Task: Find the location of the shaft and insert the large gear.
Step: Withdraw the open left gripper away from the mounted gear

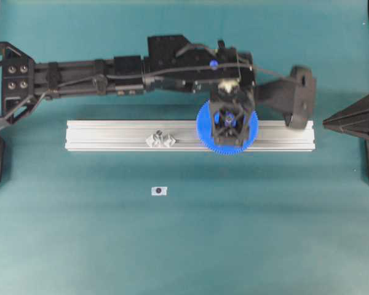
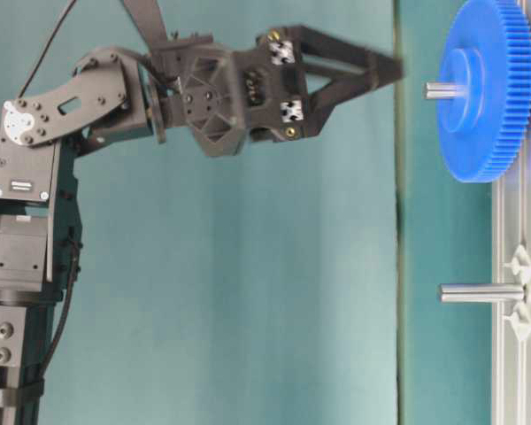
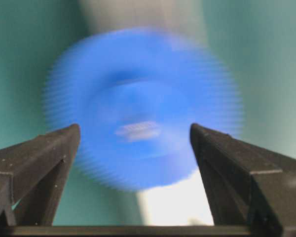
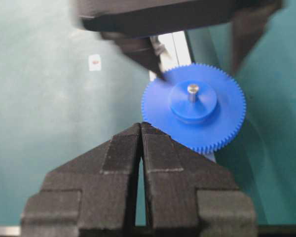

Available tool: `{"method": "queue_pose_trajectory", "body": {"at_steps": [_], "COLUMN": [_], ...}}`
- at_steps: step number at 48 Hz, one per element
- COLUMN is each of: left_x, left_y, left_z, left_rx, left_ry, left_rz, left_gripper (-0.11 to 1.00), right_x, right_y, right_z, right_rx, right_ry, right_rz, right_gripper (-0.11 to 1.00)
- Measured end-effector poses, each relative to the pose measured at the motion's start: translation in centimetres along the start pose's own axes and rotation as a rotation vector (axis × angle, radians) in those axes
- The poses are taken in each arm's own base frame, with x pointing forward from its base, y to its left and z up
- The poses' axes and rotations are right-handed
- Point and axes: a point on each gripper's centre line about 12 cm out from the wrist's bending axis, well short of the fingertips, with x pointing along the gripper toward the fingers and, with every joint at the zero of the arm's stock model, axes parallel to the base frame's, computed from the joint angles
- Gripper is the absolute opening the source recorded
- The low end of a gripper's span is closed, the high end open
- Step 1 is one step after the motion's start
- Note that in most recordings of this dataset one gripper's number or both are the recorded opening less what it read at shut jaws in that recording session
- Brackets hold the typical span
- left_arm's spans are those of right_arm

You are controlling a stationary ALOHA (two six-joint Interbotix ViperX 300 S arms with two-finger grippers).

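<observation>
Two pegs stand on the aluminium rail (image 1: 111,132) — the large gear (image 4: 195,106) already sits over one shaft (image 4: 192,89) (its tip pokes through the hub), the left pincer (image 3: 135,140) spread wide above it, grasping nothing, the right pincer (image 4: 141,129) clenched.

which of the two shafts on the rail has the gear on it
The shaft under the left end effector, poking through the large gear; the other shaft, between clear mounts, is bare.
</observation>
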Motion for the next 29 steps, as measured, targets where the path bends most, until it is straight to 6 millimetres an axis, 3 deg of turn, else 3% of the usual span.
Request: {"method": "queue_pose_trajectory", "body": {"at_steps": [7, 21, 29], "left_x": [-0.9, -6.1, -6.8], "left_y": [-0.4, -1.1, -1.3], "left_z": [0.0, 0.2, -0.5], "left_rx": [-0.002, -0.010, -0.015], "left_ry": [0.004, -0.087, -0.089], "left_rz": [-0.003, 0.014, 0.014], "left_gripper": [0.92, 0.92, 0.92], "right_x": [-0.1, -1.0, -1.1], "right_y": [0.0, 0.0, 0.0], "right_z": [0.1, 0.0, -0.1], "right_rx": [0.000, -0.001, 0.001], "right_ry": [-0.006, -0.021, -0.006], "right_rz": [0.001, 0.004, 0.003], "right_gripper": [0.07, 0.07, 0.07]}}
